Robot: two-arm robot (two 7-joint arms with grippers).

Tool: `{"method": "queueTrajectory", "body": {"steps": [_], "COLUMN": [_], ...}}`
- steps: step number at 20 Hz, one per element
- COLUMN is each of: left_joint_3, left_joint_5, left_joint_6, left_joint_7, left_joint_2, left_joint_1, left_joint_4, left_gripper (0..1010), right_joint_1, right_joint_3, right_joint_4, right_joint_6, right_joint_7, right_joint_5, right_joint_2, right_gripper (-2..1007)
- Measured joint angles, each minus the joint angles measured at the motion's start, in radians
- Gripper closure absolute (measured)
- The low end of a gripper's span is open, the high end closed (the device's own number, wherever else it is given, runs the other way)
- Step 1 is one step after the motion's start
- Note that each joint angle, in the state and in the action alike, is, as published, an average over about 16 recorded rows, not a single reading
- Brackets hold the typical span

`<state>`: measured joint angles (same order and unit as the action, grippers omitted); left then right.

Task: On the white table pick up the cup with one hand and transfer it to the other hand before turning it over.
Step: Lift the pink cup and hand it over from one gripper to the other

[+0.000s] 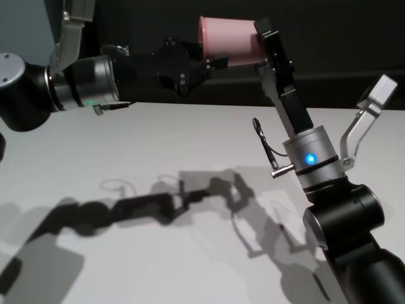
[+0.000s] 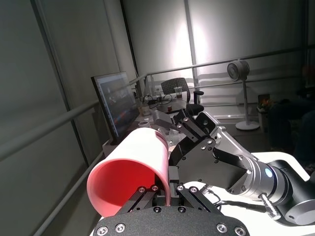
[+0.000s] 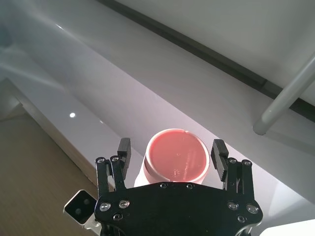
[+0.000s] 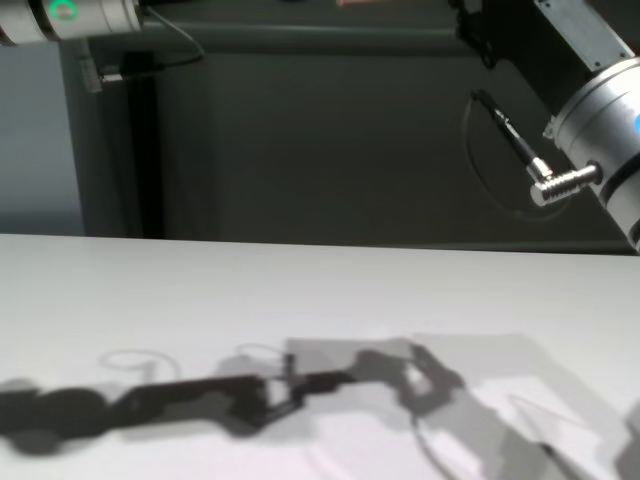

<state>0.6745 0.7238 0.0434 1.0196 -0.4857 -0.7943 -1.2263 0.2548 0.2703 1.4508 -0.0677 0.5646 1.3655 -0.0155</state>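
Here the cup (image 1: 226, 40) is lifted high above the white table (image 1: 190, 139), lying on its side in the air over the far edge, with nothing visible inside it. The left gripper (image 1: 212, 62) reaches in from the left and is clenched on the cup's rim; in the left wrist view its fingertips (image 2: 147, 189) pinch the right-hand edge of the open mouth, and the pink interior is bare. The chest view cuts off both hands and shows almost nothing of the cup, only the forearms and their shadows on the tabletop.

The right gripper (image 3: 172, 152) comes up from the near right side of the table, its black fingers (image 1: 278, 54) standing wide on either side of the cup's flat base. In the right wrist view the base sits between the two spread fingers with a gap at each side, so this hand is released and not gripping. In the head view the nearer finger hides the base end of the cup, so contact there is hard to make out. Only the arms' grey shadows lie on the table's middle.
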Motion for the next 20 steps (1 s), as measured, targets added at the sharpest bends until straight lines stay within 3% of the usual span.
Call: {"method": "queueTrajectory", "body": {"steps": [20], "left_joint_3": [0.000], "left_joint_5": [0.000], "left_joint_6": [0.000], "left_joint_7": [0.000], "left_joint_2": [0.000], "left_joint_1": [0.000], "left_joint_4": [0.000], "left_gripper": [960], "right_joint_1": [0.001], "right_joint_3": [0.004], "right_joint_4": [-0.002], "right_joint_6": [0.002], "right_joint_7": [-0.005], "right_joint_5": [0.009], "right_joint_2": [-0.005], "right_gripper": [4]}}
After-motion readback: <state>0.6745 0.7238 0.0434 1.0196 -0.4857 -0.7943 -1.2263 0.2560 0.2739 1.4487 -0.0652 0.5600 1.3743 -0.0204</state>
